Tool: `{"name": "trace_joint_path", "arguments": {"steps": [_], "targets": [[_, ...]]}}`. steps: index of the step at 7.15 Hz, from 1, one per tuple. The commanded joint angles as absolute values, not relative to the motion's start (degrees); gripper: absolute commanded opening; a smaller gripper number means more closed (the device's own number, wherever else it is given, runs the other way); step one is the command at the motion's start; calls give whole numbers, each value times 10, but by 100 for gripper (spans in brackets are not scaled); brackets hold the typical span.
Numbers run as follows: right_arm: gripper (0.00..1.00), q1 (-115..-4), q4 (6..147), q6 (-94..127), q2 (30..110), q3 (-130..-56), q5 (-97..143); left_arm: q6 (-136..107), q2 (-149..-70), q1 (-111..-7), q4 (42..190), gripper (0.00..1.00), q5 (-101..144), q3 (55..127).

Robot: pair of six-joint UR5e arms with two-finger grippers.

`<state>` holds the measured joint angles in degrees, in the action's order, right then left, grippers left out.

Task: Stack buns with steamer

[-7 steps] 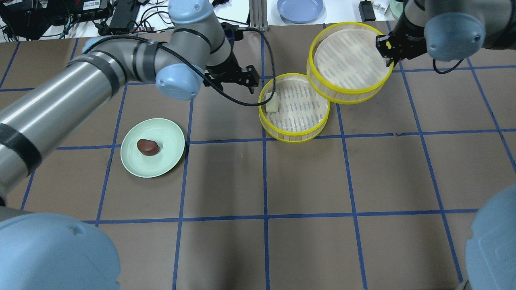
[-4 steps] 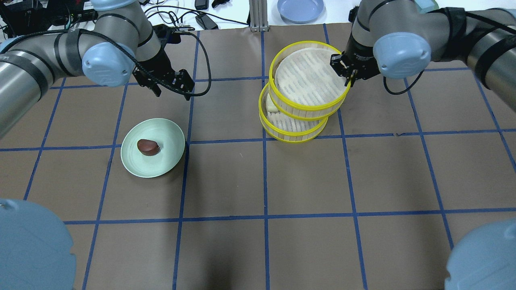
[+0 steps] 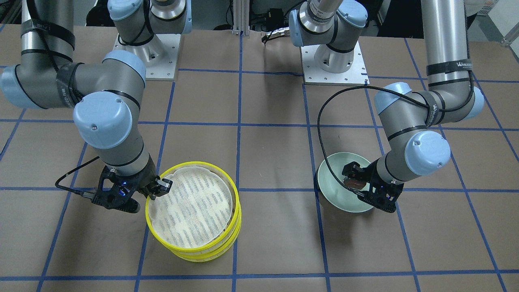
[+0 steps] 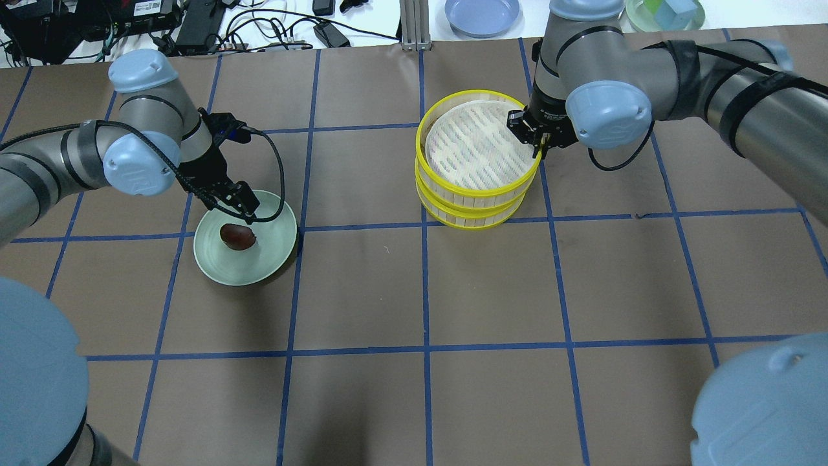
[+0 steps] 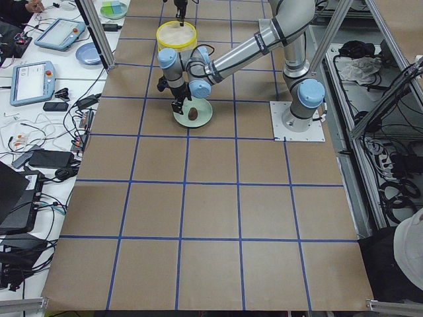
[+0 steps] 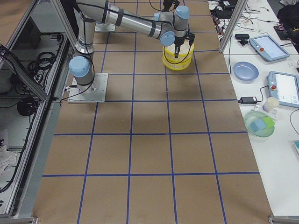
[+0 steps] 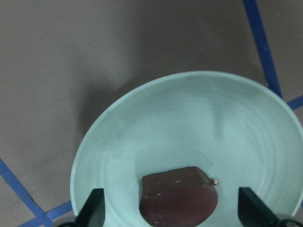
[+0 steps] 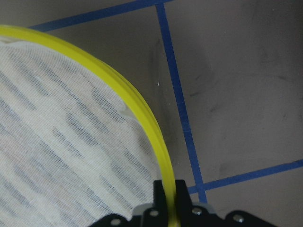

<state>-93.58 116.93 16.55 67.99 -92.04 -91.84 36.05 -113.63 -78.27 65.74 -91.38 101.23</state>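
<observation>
The two yellow-rimmed steamer tiers are almost stacked: the upper tier (image 4: 475, 145) is held just above the lower tier (image 4: 471, 212). My right gripper (image 4: 534, 141) is shut on the upper tier's yellow rim (image 8: 137, 105) at its right edge. The cream-white bun is hidden under the upper tier. The reddish-brown bun (image 4: 237, 236) lies on the pale green plate (image 4: 268, 255). My left gripper (image 4: 244, 206) hangs open just above the plate's far side. In the left wrist view its fingertips (image 7: 93, 208) stand wide on either side of the brown bun (image 7: 179, 196), apart from it.
A blue plate (image 4: 482, 14) and a green dish with blocks (image 4: 666, 13) sit beyond the table's far edge. Cables and electronics (image 4: 194, 26) lie at the back left. Blue tape lines grid the brown table.
My right gripper carried the upper tier left and down to just above the lower tier, covering the white bun. My left gripper moved left and nearer, over the green plate and the brown bun.
</observation>
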Motion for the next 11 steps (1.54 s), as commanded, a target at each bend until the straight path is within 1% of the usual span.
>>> {"name": "trace_joint_path", "arguments": {"steps": [1,3,9,10,11], "targets": [[0,-936,1187,168,673,-923,-914,360,-1145,-773,657,100,-908,1020],[0,-936,1194,167,671,-923,-916,287,-1153,-773,662,100,-910,1021],[0,-936,1182,185,668,-924,-914,236,-1163,-773,679,100,-873,1020],[2,-936,1182,186,668,-925,-913,239,-1170,-773,678,100,-872,1020],[20,-936,1182,186,668,-927,-914,242,-1177,-773,671,74,-873,1013]]}}
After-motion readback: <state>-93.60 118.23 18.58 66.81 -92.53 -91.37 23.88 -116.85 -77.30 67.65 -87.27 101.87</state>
